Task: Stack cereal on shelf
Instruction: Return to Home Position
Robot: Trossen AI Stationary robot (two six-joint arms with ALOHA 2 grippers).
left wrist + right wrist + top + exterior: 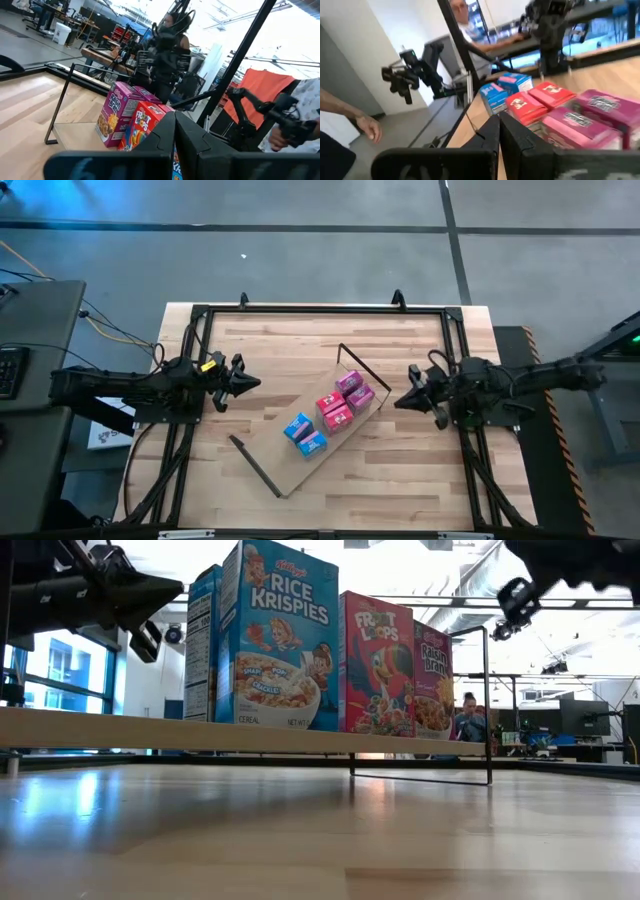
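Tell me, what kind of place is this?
Probably a robotics lab. The left arm and right arm flank a wooden table with a shelf of cereal boxes, and a monitor stands in the room behind.

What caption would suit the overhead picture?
Six cereal boxes stand paired by colour on the wooden shelf, the left claw and right claw shut and empty at either side.
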